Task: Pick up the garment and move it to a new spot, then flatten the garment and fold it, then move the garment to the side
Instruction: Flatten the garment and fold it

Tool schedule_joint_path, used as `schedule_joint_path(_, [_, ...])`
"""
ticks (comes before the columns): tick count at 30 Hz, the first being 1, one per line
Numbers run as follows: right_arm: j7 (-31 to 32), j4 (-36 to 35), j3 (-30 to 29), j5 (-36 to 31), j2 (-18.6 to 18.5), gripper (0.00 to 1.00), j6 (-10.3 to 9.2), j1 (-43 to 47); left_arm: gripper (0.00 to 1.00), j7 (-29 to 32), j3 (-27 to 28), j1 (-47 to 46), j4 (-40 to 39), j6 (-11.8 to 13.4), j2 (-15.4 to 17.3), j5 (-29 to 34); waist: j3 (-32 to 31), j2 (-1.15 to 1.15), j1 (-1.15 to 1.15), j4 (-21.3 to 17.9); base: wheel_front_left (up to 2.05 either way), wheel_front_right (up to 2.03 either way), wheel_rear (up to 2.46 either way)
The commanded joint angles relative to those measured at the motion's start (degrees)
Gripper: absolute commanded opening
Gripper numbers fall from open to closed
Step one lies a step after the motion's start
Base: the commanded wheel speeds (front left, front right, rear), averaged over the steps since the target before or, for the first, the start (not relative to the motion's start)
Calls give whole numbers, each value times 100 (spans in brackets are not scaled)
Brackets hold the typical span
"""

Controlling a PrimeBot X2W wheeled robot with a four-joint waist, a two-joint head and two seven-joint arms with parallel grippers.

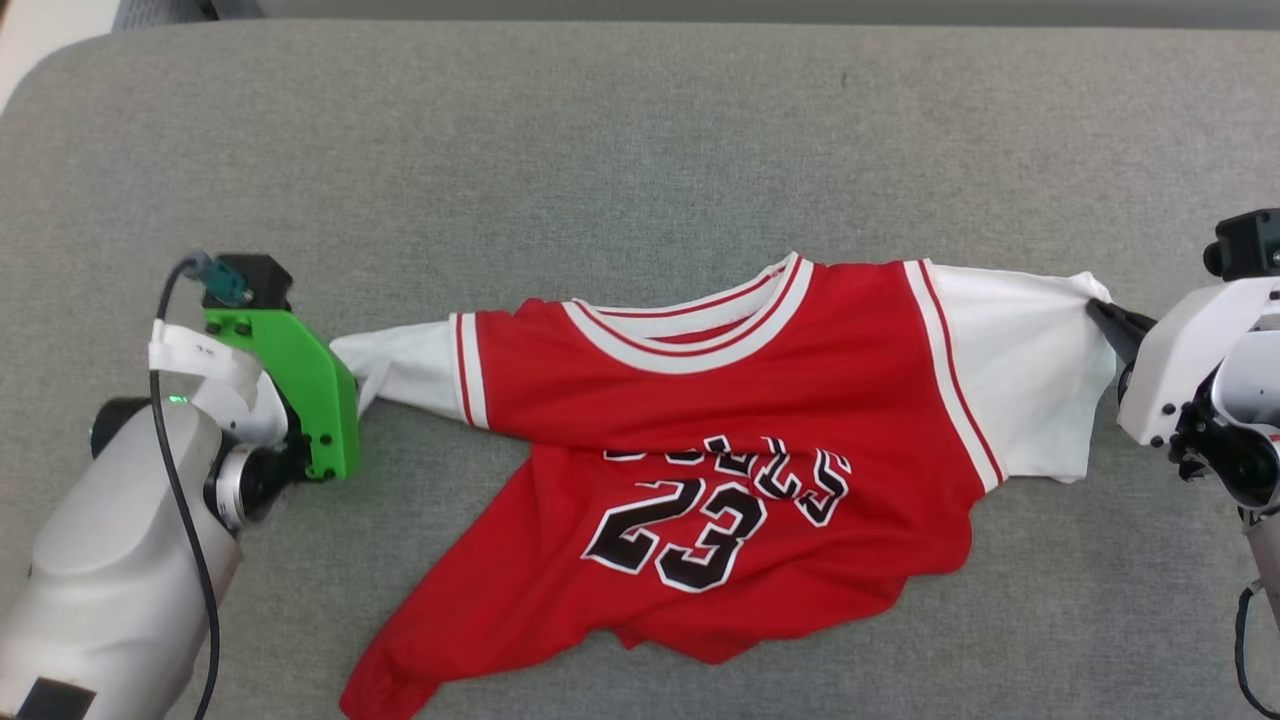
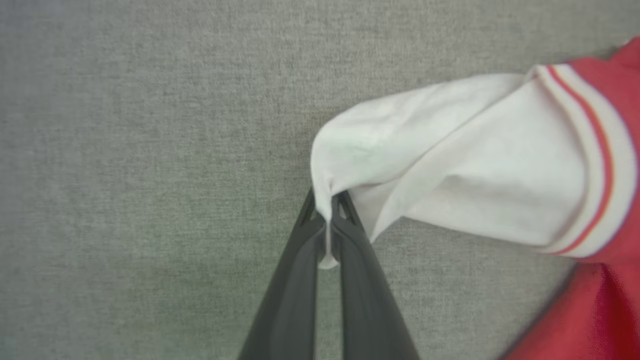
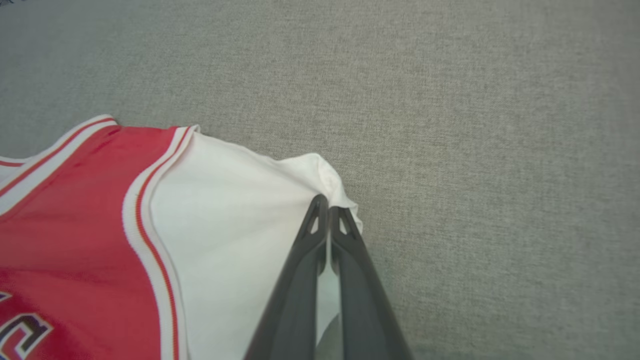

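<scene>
Garment [image 1: 720, 400]: red jersey, white sleeves, stretched across grey counter [image 1: 600, 150].
Head view: hem rumpled, lower body twisted. Left wrist view: left gripper [image 2: 327, 200] jaws clenched on a sleeve-end pinch. Right wrist view: right gripper [image 3: 327, 205] jaws clenched on the other sleeve's corner. Likely light, limp, unbreakable; hold sleeve ends or shoulders.

Head view: a fold across the garment [image 1: 720, 400] hides the top half of the lettering above the 23; lower-left hem cut off by btm edge. Left gripper [image 2: 328, 210] fingers hidden behind green mount [image 1: 300, 390] there. Left wrist view: red body blurred, cut off at right edge.
</scene>
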Motion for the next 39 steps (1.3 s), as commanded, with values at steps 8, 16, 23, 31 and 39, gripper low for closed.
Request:
schedule_joint_path(8, [-427, 649, 125, -257, 86, 0, -9, -907, 0, -712, 205, -935, 141, 300, -47, 407, -363, 0, 0, -6, 0, 0, 0])
schedule_joint_path(16, [-803, 1424, 363, -350, 137, 0, -9, -2510, 0, -1371, 408, -2184, 564, 483, -205, 688, -332, 0, 0, -125, 0, 0, 0])
schedule_joint_path(23, [-1313, 2055, 350, -491, 215, 0, -9, -4138, 0, -1984, 510, -3433, 932, 524, -178, 1017, -24, 0, 0, -243, 0, 0, 0])
schedule_joint_path(31, [-1788, 2656, 327, -711, 229, 0, -9, -5679, 0, -2669, 571, -4644, 1192, 528, -106, 1342, 445, 0, 0, -322, 0, 0, 0])
schedule_joint_path(39, [-2022, 2908, 496, -676, 180, 0, -9, -6535, 0, -2945, 717, -5323, 1364, 516, -109, 1311, 1086, 0, 0, -408, 0, 0, 0])
